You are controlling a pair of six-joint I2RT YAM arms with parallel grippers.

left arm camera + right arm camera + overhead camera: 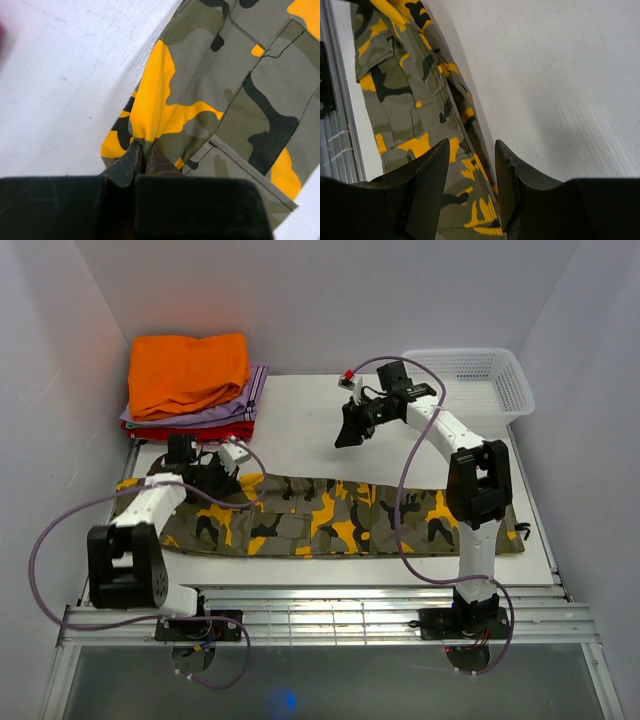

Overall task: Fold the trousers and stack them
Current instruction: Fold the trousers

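The camouflage trousers (330,520) lie stretched flat across the near part of the white table (300,410), running left to right. My left gripper (215,480) is at their far left edge. In the left wrist view its jaws (144,150) are shut on a pinched-up fold of yellow-orange and olive cloth of the trousers (240,90). My right gripper (347,435) hangs above the bare table beyond the trousers' far edge. In the right wrist view it (472,150) stands open with nothing between its fingers, and the trousers (405,100) and their long seam edge lie below.
A stack of folded clothes sits at the back left, with an orange garment (188,370) on top of lilac and red ones (190,425). A white mesh basket (480,380) stands at the back right. A metal rail (330,610) runs along the near edge.
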